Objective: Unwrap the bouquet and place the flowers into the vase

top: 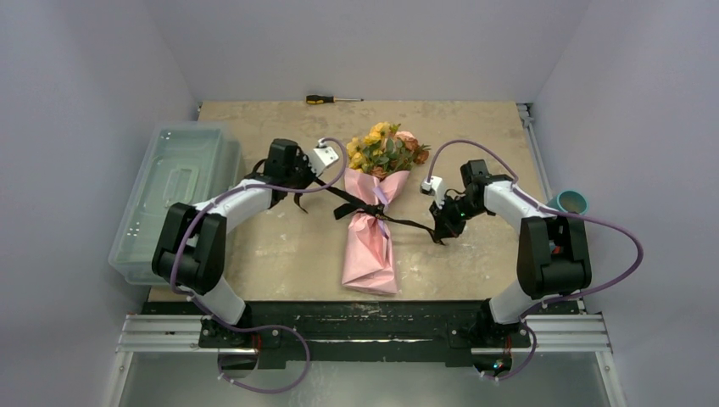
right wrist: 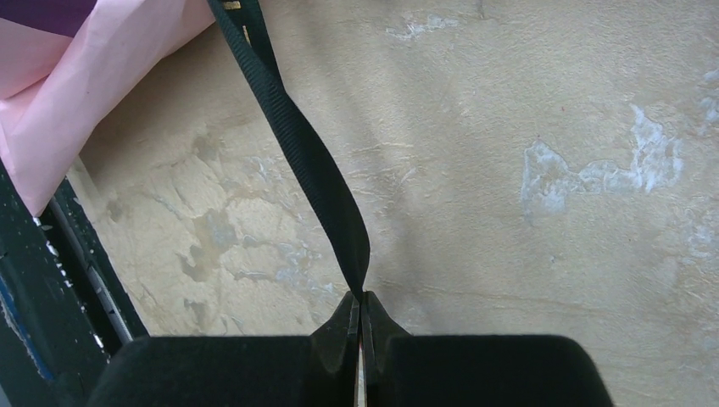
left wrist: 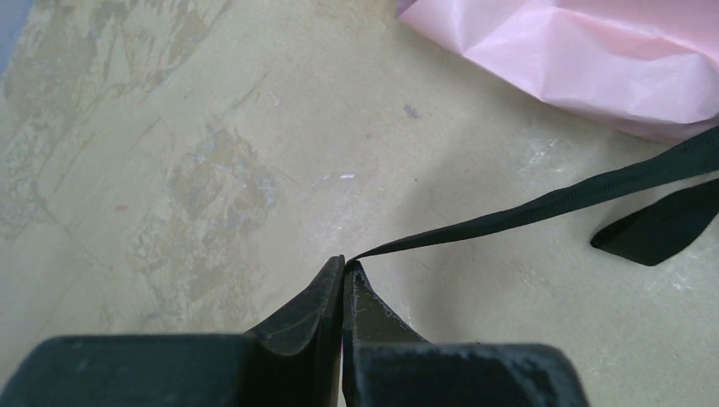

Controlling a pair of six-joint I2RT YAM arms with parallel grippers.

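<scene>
The bouquet lies mid-table between both grippers, its long axis running near to far, flowers pointing away from the bases. The black ribbon stretches sideways from its waist. The left gripper and right gripper each pinch one end.

From above I could not see the flowers below their heads, since the pink paper wrapped them, and the vase sat half behind my right arm (only its rim and part of its side showed). In both wrist views the ribbon ran off the frame's edge before reaching its knot.
</scene>
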